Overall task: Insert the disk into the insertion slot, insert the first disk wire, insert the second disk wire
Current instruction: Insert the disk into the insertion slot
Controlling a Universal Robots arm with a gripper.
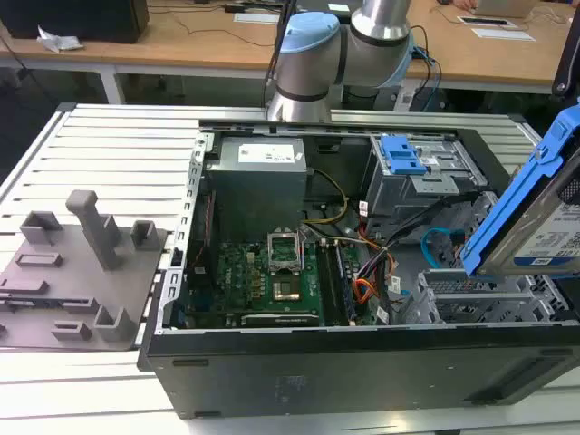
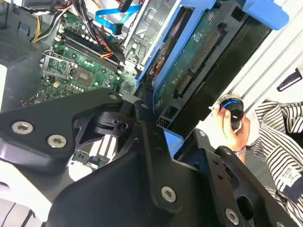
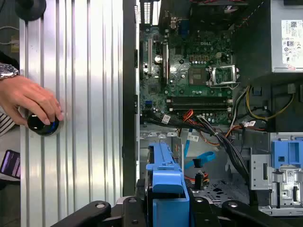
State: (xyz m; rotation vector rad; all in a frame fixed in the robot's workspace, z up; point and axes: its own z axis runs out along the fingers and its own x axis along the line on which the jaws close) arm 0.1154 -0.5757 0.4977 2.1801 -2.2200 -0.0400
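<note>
The gripper [image 3: 168,207] is clenched on the disk [image 1: 535,213], which hangs tilted at the right edge of the exterior view, above and apart from the insertion slot [image 1: 480,304] at the lower right of the open computer case [image 1: 317,372]. Just left of the disk's lower end, the second disk wire [image 1: 437,243] loops loose near an orange, red and black wire bundle [image 1: 367,276]. Behind them stands the taller cage [image 1: 421,177] with 1 blue latch. Outside the case, a person's hand [image 3: 28,101] rests on a black knob [image 3: 42,125] on the ribbed table [image 1: 118,154].

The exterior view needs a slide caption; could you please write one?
Blue-framed disk held tilted above the open computer case, over the grey insertion slot at the exterior view's right.
</note>
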